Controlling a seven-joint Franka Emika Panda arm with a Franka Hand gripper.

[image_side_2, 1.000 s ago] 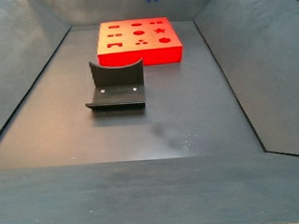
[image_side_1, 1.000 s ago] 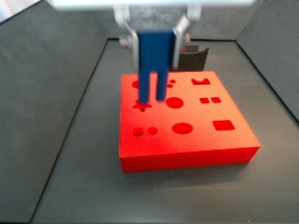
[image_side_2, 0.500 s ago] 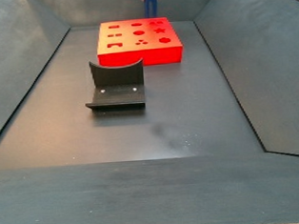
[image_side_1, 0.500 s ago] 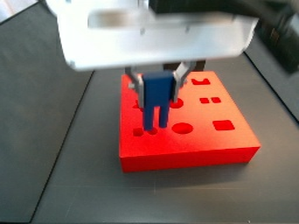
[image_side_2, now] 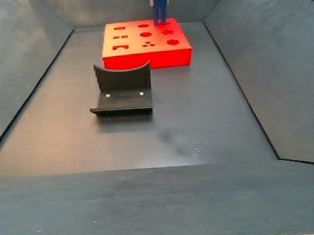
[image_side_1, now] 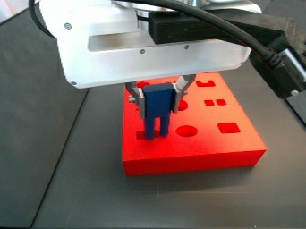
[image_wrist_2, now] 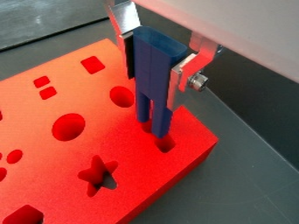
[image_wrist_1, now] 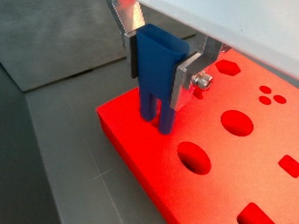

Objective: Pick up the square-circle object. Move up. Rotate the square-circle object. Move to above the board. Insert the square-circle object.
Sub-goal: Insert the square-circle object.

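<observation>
The pincer (image_wrist_2: 149, 61) grips the square-circle object (image_wrist_2: 152, 74) upright, centre of both wrist views, its prongs at small cut-outs near a corner of the board (image_wrist_2: 70, 162). Best to shift the prongs over the holes before pressing down, keeping both prongs aligned so neither catches a rim.

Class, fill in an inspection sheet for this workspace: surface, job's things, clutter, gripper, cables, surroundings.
Surface: dark grey floor, bare apart from the items below.
Job's things: blue square-circle object upright, prongs still above the cut-outs near the edge of the red board.
Clutter: nothing seen.
Gripper: gripper directly above the board, shut on the square-circle object.
Cables: black cables run over the gripper housing.
Surroundings: dark sloped walls; fixture stands on the floor beside the board.
</observation>
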